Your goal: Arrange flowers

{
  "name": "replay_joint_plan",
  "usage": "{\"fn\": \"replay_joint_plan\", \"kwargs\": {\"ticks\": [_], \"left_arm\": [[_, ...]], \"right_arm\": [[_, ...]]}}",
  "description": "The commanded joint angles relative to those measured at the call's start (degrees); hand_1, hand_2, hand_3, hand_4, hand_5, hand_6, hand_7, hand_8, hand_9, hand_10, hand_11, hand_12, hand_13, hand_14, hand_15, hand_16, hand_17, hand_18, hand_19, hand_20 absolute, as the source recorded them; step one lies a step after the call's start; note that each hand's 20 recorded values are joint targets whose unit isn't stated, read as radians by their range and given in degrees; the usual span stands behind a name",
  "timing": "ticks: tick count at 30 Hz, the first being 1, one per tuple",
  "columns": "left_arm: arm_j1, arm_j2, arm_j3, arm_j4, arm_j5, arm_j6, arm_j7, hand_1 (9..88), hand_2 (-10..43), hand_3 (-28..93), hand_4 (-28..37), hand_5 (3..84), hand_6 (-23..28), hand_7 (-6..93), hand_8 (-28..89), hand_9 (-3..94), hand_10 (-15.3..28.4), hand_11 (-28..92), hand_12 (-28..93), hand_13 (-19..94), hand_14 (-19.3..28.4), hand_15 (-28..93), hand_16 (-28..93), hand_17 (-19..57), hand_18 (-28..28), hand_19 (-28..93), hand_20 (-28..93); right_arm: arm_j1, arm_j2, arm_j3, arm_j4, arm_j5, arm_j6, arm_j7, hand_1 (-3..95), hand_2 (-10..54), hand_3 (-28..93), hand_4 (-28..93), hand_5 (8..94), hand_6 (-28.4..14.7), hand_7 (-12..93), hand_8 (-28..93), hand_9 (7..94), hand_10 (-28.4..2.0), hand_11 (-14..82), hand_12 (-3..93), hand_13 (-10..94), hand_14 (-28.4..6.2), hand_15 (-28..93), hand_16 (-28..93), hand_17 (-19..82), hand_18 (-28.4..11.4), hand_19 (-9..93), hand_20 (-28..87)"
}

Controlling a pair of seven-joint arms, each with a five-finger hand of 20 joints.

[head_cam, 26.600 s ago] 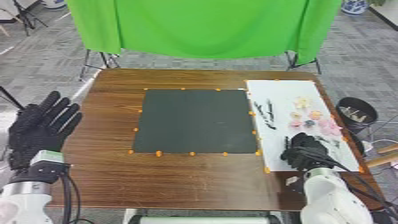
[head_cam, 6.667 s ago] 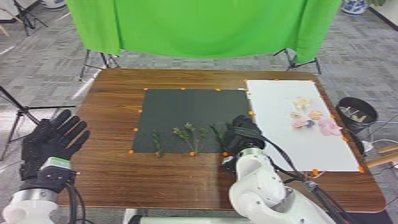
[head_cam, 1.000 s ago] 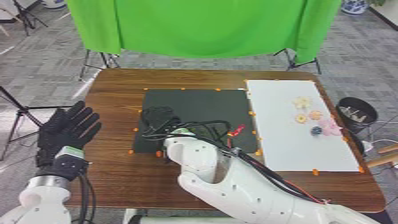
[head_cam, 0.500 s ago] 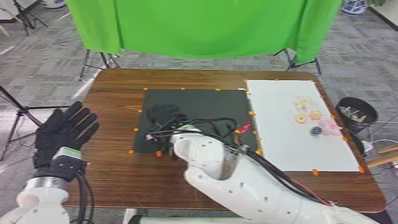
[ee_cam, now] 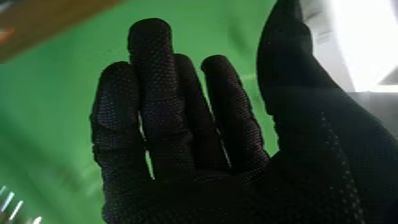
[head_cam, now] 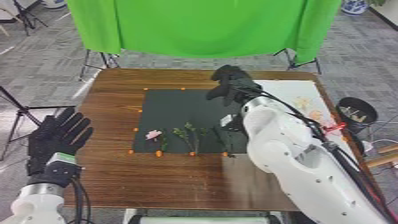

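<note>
In the head view, a pink flower [head_cam: 154,134] lies at the head of a green stem [head_cam: 161,143] on the dark mat [head_cam: 182,106], presumably to complete one bloom, left of the right hand [head_cam: 232,81] and nearer the robot. In the right wrist view, that hand is straight-fingered, thumb spread away, pinching nothing.

Right arm [head_cam: 277,131]: white, rounded, dark-dotted; black cables [head_cam: 313,123] with red strip [head_cam: 335,128]. Left arm [head_cam: 34,204]: white; grey metallic collar [head_cam: 42,189], pale green wrist patch [head_cam: 63,158], dark wires [head_cam: 82,196]. Left hand [head_cam: 49,144]: black fabric glove. Right hand [head_cam: 231,84]: black glove, dimpled weave.
</note>
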Motion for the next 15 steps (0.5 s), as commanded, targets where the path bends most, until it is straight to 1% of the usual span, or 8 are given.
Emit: {"fn": "replay_joint_plan", "kwargs": {"ticks": [1, 2, 3, 5, 6, 9, 13, 15], "left_arm": [[0.3, -0.08, -0.08, -0.36, -0.06, -1.46, 0.33, 31.3, 14.0, 72, -28.3, 45.5, 10.2, 16.5, -9, 39.9, 16.5, 27, 14, 29, 16.9, 49, -6, -6.1, 16.5, 41, 10], [0.0, 0.12, 0.39, -0.21, -0.23, -1.77, 0.48, 31.3, 14.0, 72, -28.3, 45.5, 10.3, 16.4, -9, 39.9, 16.5, 27, 14, 29, 16.9, 49, -6, -6.1, 16.5, 41, 10], [-0.3, 0.09, 0.57, -0.13, -0.16, -2.10, -0.03, 31.3, 14.0, 72, -28.3, 45.5, 10.3, 16.3, -9, 39.9, 16.5, 27, 14, 29, 16.9, 49, -6, -6.1, 16.5, 41, 10], [-0.4, -0.06, 1.00, -0.13, 0.09, -1.95, -0.25, 31.2, 13.9, 72, -28.3, 45.5, 10.3, 16.3, -9, 39.9, 16.5, 27, 14, 29, 16.9, 48, -6, -6.2, 16.6, 41, 10], [-0.1, -0.08, 0.99, -0.19, -0.08, -2.09, 0.02, 31.1, 14.0, 72, -28.3, 45.5, 10.3, 16.3, -9, 39.9, 16.5, 27, 14, 29, 16.9, 48, -6, -6.2, 16.6, 41, 10], [0.5, -0.41, 0.49, -0.36, 0.13, -2.01, -0.17, 31.1, 14.0, 72, -28.3, 45.4, 10.2, 16.2, -9, 39.9, 16.5, 27, 14, 29, 16.9, 48, -6, -6.2, 16.6, 41, 10], [1.3, -0.53, -0.21, -0.58, -0.21, -1.78, 0.45, 30.9, 14.0, 72, -28.3, 45.4, 10.3, 16.2, -9, 39.9, 16.5, 27, 14, 29, 16.9, 48, -6, -6.1, 16.5, 41, 10], [1.7, -0.55, -0.36, -0.69, -0.18, -1.76, 0.69, 30.9, 14.0, 72, -28.3, 45.4, 10.2, 16.3, -9, 39.9, 16.4, 27, 14, 29, 16.9, 48, -6, -6.2, 16.6, 41, 10]], "right_arm": [[-11.1, 14.2, 15.3, 3.0, -3.1, -1.1, 4.1, 40.6, -9.5, 80, -28, 49.3, -6.5, 16, -11, 51.3, -17.3, 11.7, 15.5, 62, -13.6, 59, 22, 33, -23.1, 81, 30], [-13.2, 14.9, 17.9, 3.8, -2.9, -1.2, 3.1, 40.5, -9.5, 80, -28, 48.9, -6.4, 16, -11, 50.7, -17.3, 11.6, 15.5, 62, -13.6, 60, 22, 33, -23.0, 82, 30], [-14.8, 15.3, 20.3, 3.8, -0.9, -3.3, 5.0, 40.5, -9.5, 80, -28, 48.2, -6.3, 16, -11, 49.8, -17.1, 11.5, 15.5, 61, -13.4, 61, 21, 33, -22.8, 82, 30], [-17.6, 15.6, 24.4, 4.2, 1.8, -5.1, 6.4, 40.3, -9.5, 81, -28, 46.4, -6.1, 16, -11, 47.9, -16.7, 11.2, 15.6, 60, -13.4, 62, 21, 32, -22.6, 81, 30], [-18.6, 16.0, 25.2, 4.4, 1.4, -5.4, 6.4, 40.2, -9.5, 81, -28, 45.6, -6.3, 16, -11, 46.7, -17.0, 10.8, 15.5, 59, -13.7, 62, 21, 31, -22.6, 81, 31], [-21.9, 16.6, 28.0, 3.5, -0.6, -8.7, 6.5, 40.0, -9.5, 80, -28, 44.9, -6.5, 16, -11, 45.6, -17.1, 10.3, 15.4, 58, -14.0, 62, 20, 31, -22.7, 81, 31], [-23.2, 16.0, 30.6, 3.2, 1.9, -14.5, 8.0, 39.9, -9.5, 80, -28, 45.1, -6.3, 16, -11, 45.5, -17.0, 10.0, 15.4, 58, -14.1, 61, 19, 30, -22.9, 80, 31], [-23.0, 15.7, 31.0, 3.5, 3.3, -15.2, 8.7, 40.2, -9.5, 80, -28, 45.7, -6.1, 16, -11, 46.0, -16.8, 9.9, 15.4, 58, -14.1, 61, 19, 30, -23.1, 80, 32]]}}
